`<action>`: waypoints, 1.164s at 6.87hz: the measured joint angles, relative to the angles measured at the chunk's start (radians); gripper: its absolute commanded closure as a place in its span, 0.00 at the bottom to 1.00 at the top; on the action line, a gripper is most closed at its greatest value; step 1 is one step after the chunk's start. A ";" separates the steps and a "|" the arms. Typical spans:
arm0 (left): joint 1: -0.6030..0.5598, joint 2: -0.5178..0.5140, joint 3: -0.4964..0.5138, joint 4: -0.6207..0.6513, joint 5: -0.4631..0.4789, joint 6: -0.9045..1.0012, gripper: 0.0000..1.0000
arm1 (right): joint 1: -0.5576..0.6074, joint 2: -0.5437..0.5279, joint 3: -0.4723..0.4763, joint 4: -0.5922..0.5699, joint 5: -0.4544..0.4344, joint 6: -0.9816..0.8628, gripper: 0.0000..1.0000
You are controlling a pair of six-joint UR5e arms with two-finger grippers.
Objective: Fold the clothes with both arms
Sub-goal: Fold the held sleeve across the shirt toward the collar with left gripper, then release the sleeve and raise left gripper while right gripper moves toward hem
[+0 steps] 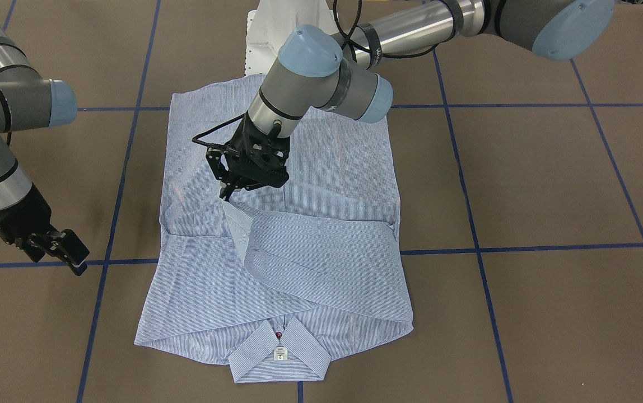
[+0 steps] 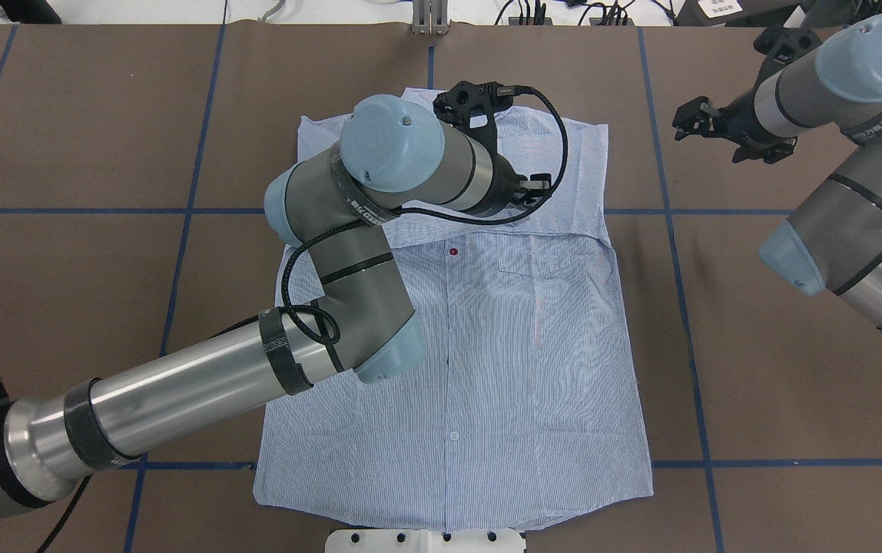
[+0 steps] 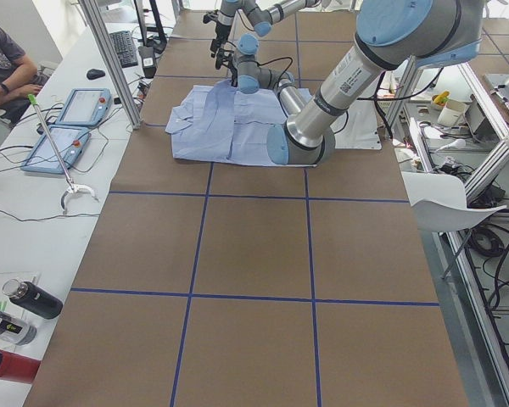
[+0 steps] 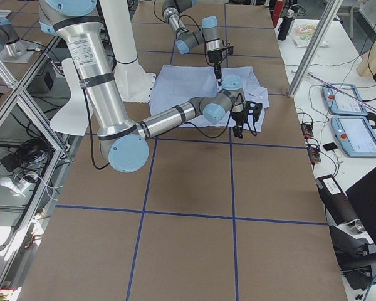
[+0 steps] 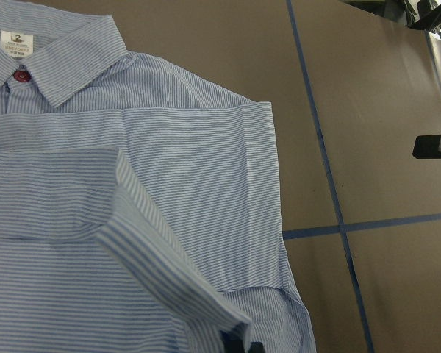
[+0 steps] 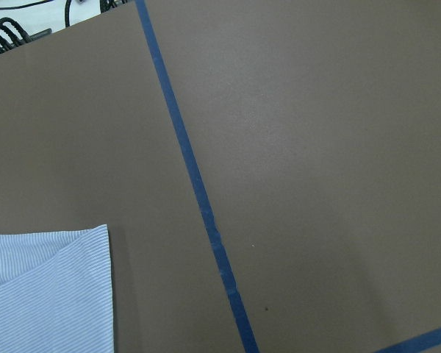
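Brown paper covers the table (image 1: pixel 551 184), marked into squares by blue tape lines (image 1: pixel 523 247). Near its middle the striped shirt (image 1: pixel 204 280) lies flat with its buttoned front up. Its hem is next to the robot's white pedestal (image 1: pixel 276 28) and its collar (image 1: pixel 254 358) is on the far side, showing a white neck tag (image 1: pixel 280 353) and a dark red button (image 1: pixel 278 335). One sleeve (image 1: pixel 321 257) is folded across the chest from the robot's left side. The left gripper (image 1: pixel 227 195) stands over the shirt's front with its fingers pinched on the sleeve's cuff (image 5: pixel 169 272), which is raised a little off the cloth below. The right gripper (image 2: pixel 717 138) hangs above bare table beside the shirt, on the robot's right near the collar end. Its fingers are spread apart and touch nothing. Its wrist camera shows brown paper, tape, one corner of the shirt and some black cables past the table's edge.
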 measured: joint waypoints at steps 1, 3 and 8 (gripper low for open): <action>0.020 -0.018 0.015 -0.001 0.026 -0.010 0.70 | 0.001 -0.006 0.000 0.001 -0.001 0.000 0.00; 0.041 -0.048 0.050 -0.002 0.048 -0.015 0.20 | 0.001 -0.017 0.000 0.001 -0.002 -0.003 0.00; 0.054 -0.026 -0.046 0.040 0.081 -0.016 0.23 | -0.036 -0.135 0.166 0.000 -0.007 0.071 0.01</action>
